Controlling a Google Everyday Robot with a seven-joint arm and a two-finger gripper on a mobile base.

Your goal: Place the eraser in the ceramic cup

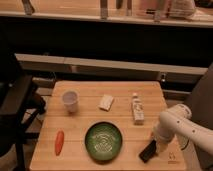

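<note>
The eraser [148, 151], a flat black block, lies tilted near the table's front right corner. My gripper [158, 144] is down at the eraser's right end, at the tip of the white arm that comes in from the right edge; whether it touches the eraser I cannot tell. Far off at the table's back left stands the ceramic cup [70, 101], small, white, upright and empty.
A green patterned bowl [104, 126] sits at the front middle, between eraser and cup. A pale block [106, 102] and a small white bottle [137, 111] lie further back. An orange-red carrot-like object [59, 142] lies at the front left. Dark chair to the left.
</note>
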